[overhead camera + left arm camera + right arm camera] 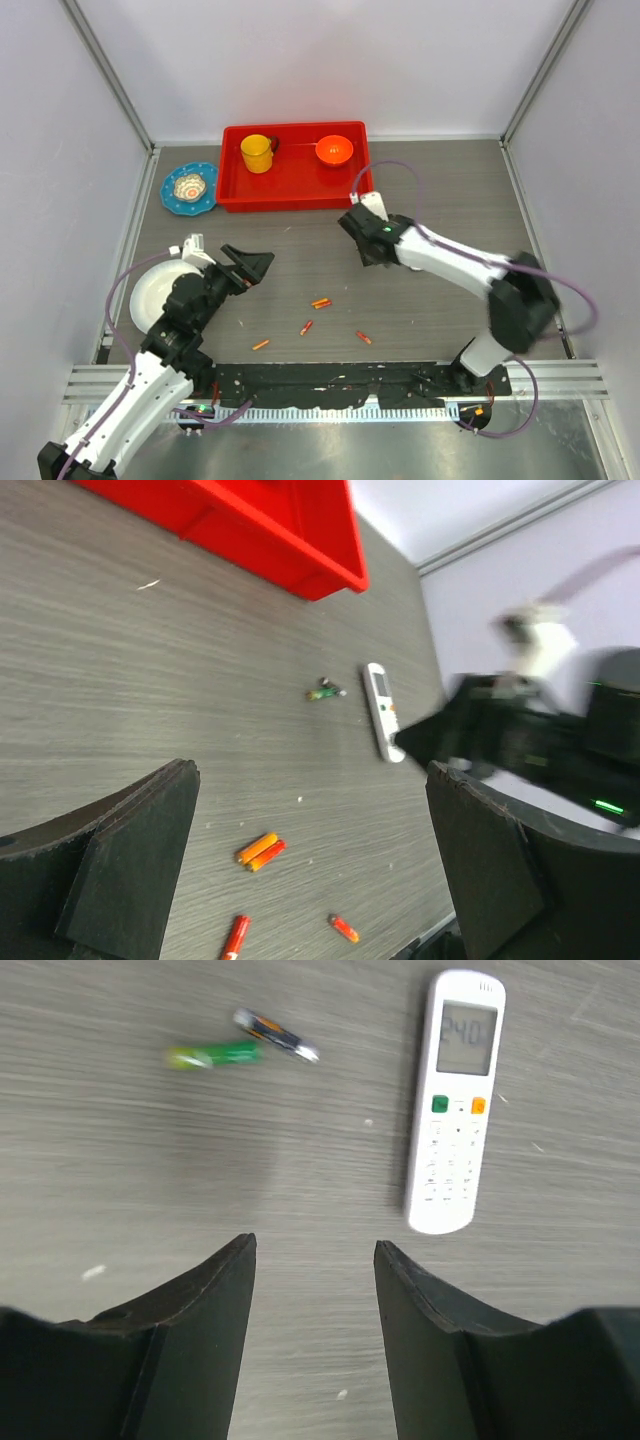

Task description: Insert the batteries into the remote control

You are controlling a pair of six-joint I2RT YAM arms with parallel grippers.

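Just ahead of our right gripper (315,1250), jaws spread and empty, the remote control (455,1105) lies face up on the table (300,1170), its screen showing blurred digits, perhaps 240. Two batteries (212,1055) lie nearby. Our left gripper (310,775) hangs spread above bare table.

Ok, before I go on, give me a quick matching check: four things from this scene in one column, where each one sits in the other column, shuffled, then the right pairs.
1. yellow plastic mug
2. slim white plastic remote control
3. green cylindrical battery
4. pair of orange cylindrical batteries

A. beside a dark battery on the grey table
B. lying side by side in the middle of the table
C. inside the red plastic tray
D. display up, just ahead of the open right gripper

Pairs: 1-C, 2-D, 3-A, 4-B.
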